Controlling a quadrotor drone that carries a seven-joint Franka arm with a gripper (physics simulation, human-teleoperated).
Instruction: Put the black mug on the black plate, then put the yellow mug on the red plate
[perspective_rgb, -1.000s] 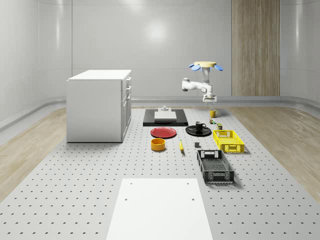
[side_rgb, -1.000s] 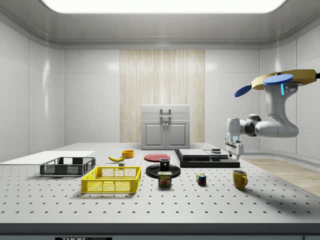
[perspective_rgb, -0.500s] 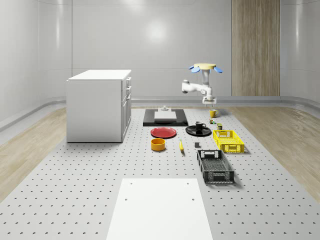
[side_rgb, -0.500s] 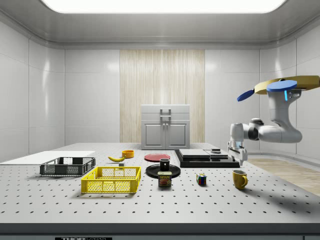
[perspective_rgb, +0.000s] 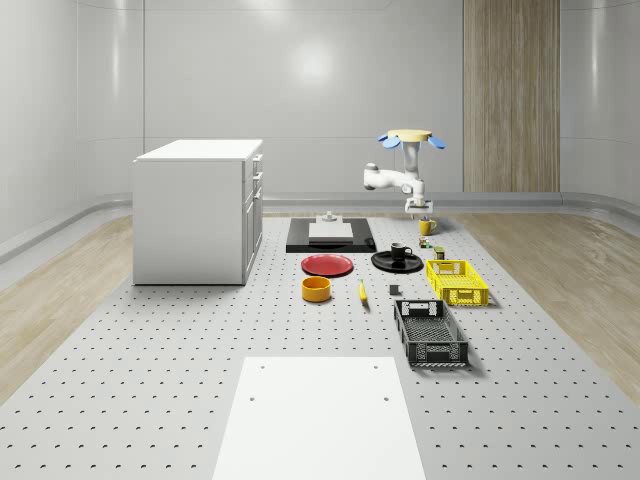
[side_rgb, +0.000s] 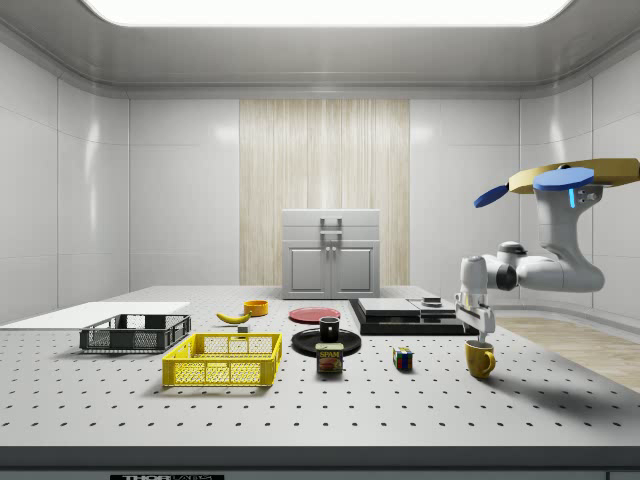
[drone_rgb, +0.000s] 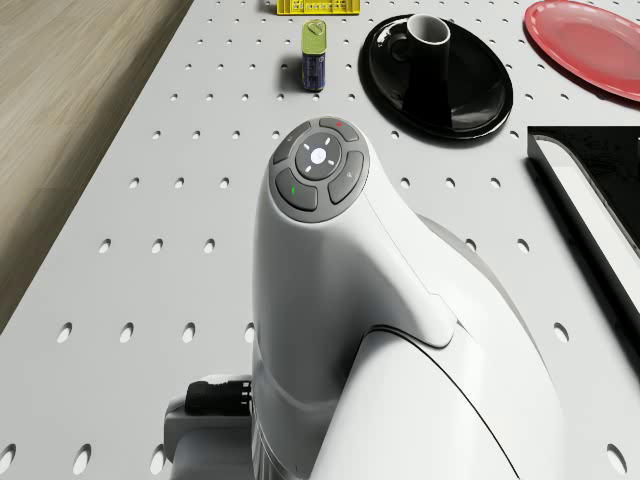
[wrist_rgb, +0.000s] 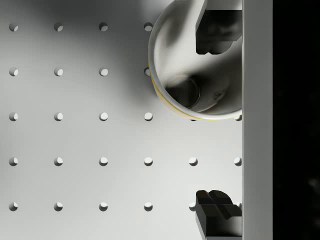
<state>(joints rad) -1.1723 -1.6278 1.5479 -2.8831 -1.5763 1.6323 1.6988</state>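
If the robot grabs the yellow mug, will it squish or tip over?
Probably no squishing: the yellow mug with the pale inside looks hard and stiff-walled. It stands upright on the flat perforated table, so it likely won't roll. With the open gripper just above its rim, an off-centre pinch might tip it.
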